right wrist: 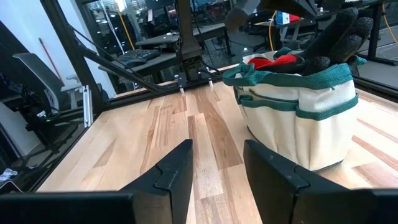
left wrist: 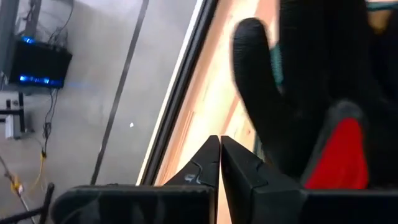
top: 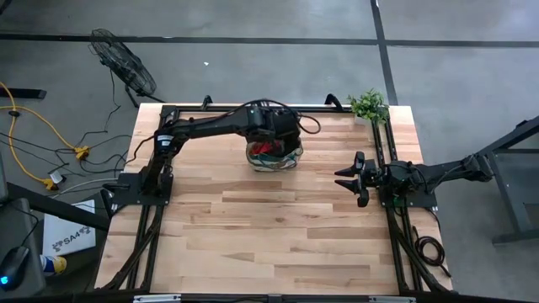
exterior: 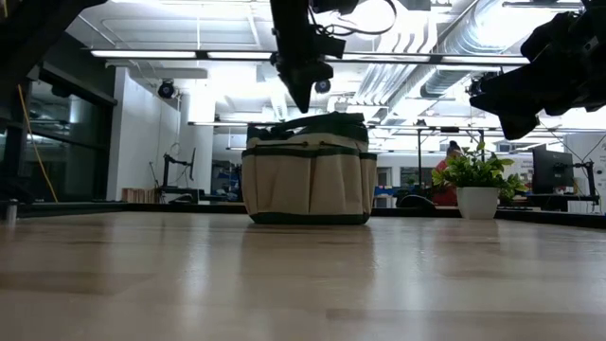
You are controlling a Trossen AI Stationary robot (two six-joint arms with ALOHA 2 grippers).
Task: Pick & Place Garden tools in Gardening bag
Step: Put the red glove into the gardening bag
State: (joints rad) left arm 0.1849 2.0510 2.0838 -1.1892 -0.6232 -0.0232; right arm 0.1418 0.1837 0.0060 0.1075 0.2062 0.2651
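The gardening bag (top: 274,156), tan with green trim, stands upright on its base at the table's far middle. Black-and-red gloves (right wrist: 336,34) stick up out of its open top. My left gripper (exterior: 303,102) hangs just above the bag's rim, pointing slantwise down. In the left wrist view it (left wrist: 219,142) is shut with nothing between its fingers, and a black glove with a red patch (left wrist: 292,93) lies close beyond them. My right gripper (top: 348,178) waits open at the table's right side, level and facing the bag (right wrist: 298,112).
A potted green plant (top: 369,105) stands at the far right corner. Black frame rails (top: 381,151) run along the table's left, right and far edges. Bare wood (top: 269,236) stretches from the bag to the near edge.
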